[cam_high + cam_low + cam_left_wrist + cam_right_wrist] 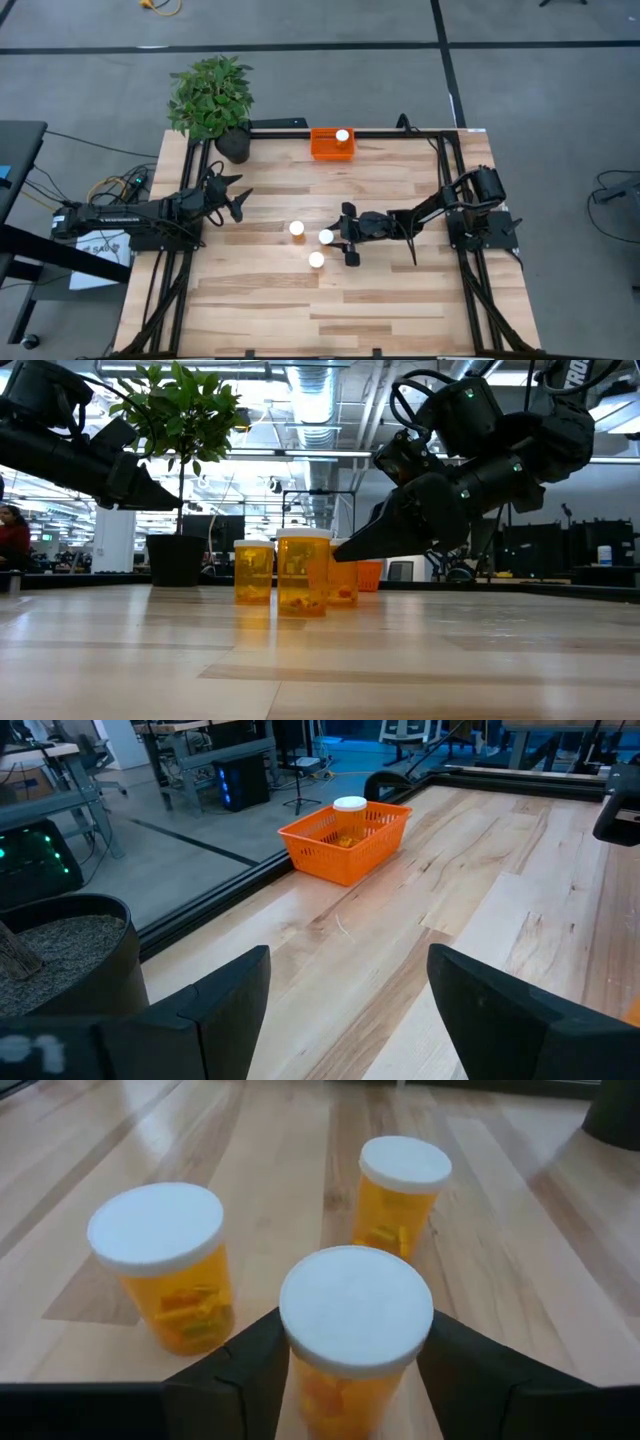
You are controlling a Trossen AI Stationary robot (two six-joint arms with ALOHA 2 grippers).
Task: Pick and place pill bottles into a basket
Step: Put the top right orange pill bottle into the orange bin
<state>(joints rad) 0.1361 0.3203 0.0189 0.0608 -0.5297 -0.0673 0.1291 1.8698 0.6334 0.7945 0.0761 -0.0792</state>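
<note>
Three pill bottles with white caps and orange bodies stand upright on the wooden table: one (297,228), one (316,260) and one (326,237). A further bottle (342,135) stands in the orange basket (325,148) at the far edge. My right gripper (345,236) has closed and is low over the table. Its fingers (245,1370) stand close on either side of the middle bottle (355,1320), and grip it. My left gripper (232,200) waits open above the table's left side, with nothing between its fingers (220,1005).
A potted plant (212,95) in a dark pot (233,147) stands at the far left corner, close to my left gripper. The two free bottles (165,1265) (400,1185) stand just beyond my right gripper's fingertips. A black frame (400,133) runs along the table's edges.
</note>
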